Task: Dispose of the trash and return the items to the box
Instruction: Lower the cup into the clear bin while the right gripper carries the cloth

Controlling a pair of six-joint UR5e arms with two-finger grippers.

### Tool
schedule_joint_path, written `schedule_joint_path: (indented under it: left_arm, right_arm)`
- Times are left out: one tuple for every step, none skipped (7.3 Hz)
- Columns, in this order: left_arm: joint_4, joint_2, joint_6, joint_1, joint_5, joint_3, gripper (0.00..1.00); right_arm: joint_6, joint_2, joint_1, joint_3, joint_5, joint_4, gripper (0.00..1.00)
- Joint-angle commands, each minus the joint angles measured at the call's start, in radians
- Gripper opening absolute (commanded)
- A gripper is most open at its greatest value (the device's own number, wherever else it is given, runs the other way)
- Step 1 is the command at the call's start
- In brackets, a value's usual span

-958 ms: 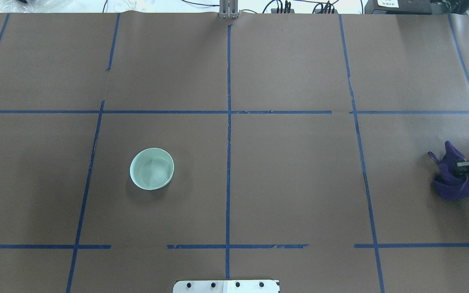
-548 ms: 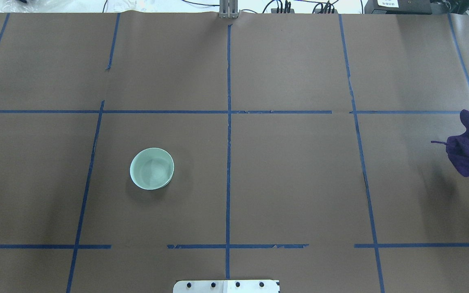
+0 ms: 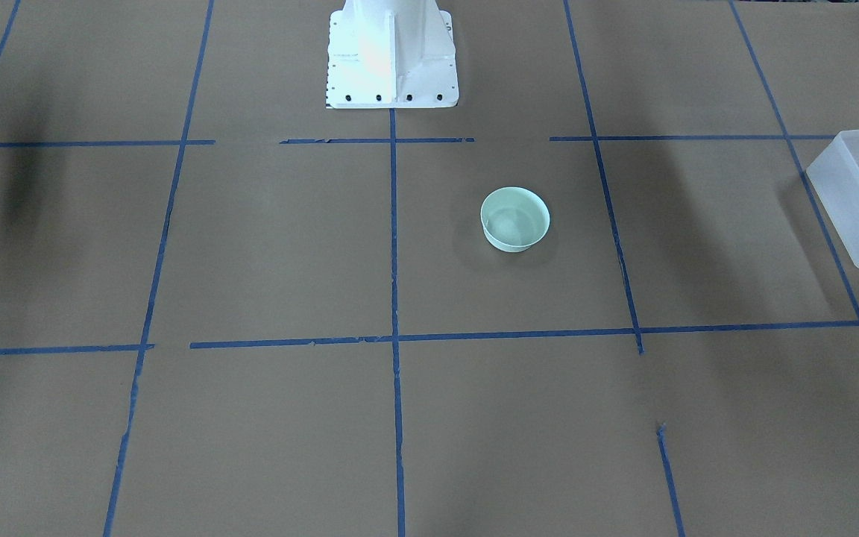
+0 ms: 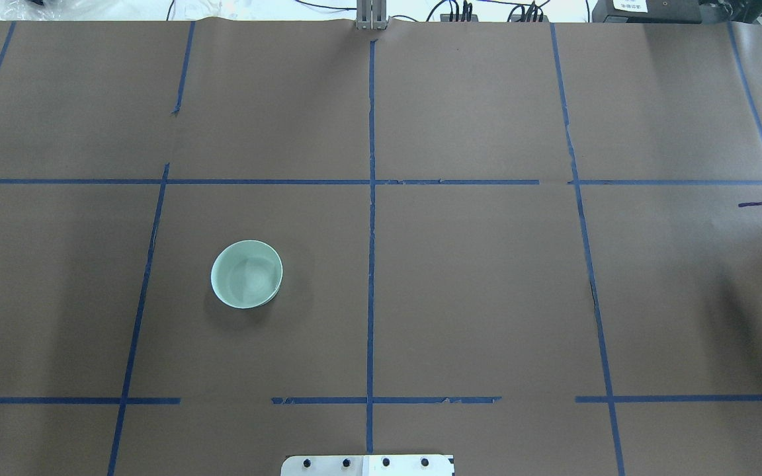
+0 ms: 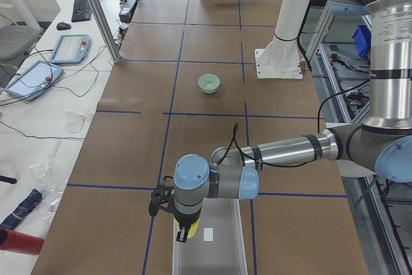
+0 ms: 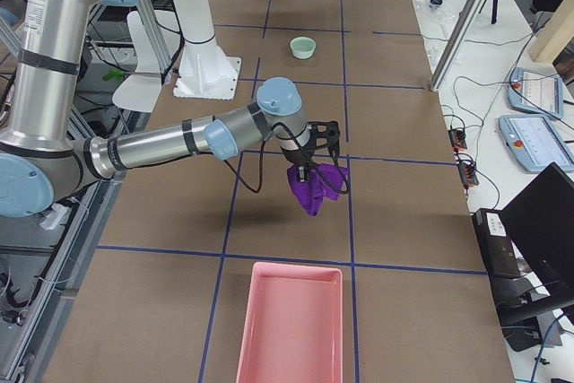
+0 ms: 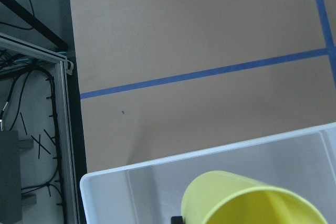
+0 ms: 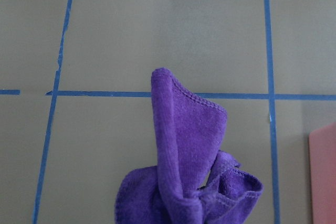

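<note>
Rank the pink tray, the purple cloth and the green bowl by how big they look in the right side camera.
1. pink tray
2. purple cloth
3. green bowl
The bowl sits far from this camera, so its real size is unsure.

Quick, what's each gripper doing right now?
Left gripper: closed on the yellow cup, over the bin.
Right gripper: closed on the purple cloth.

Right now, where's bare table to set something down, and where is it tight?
Free: all cells around the bowl, from the robot base outward. Crowded: the box, with the left end effector and yellow cup over it; and the cell before the pink tray, where the purple cloth hangs in mid-air.
</note>
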Motion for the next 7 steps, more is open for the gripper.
schedule_joint_path:
  left_arm:
    - [-0.032, 0.017, -0.004, 0.016, -0.160, 0.060, 0.00]
    - [-0.032, 0.020, -0.001, 0.042, -0.211, 0.067, 0.00]
    - [-0.034, 0.024, -0.001, 0.091, -0.260, 0.079, 0.00]
    - [-0.054, 0.024, -0.001, 0.111, -0.263, 0.093, 0.00]
    - [-0.096, 0.026, -0.001, 0.118, -0.265, 0.121, 0.00]
    - [-0.139, 0.026, -0.001, 0.125, -0.265, 0.144, 0.00]
    - [-0.173, 0.026, -0.001, 0.138, -0.263, 0.164, 0.24]
  right_arm:
    - [-0.226, 0.022, 0.152, -0.006, -0.004, -0.080, 0.00]
    - [-0.296, 0.022, 0.206, -0.009, -0.019, -0.085, 0.00]
    - [-0.336, 0.022, 0.235, -0.010, -0.039, -0.086, 0.00]
    - [-0.367, 0.024, 0.254, -0.010, -0.062, -0.085, 0.00]
    - [-0.413, 0.024, 0.286, -0.013, -0.073, -0.086, 0.00]
    - [-0.440, 0.024, 0.307, -0.010, -0.076, -0.085, 0.00]
    - [-0.442, 0.025, 0.311, -0.010, -0.080, -0.085, 0.00]
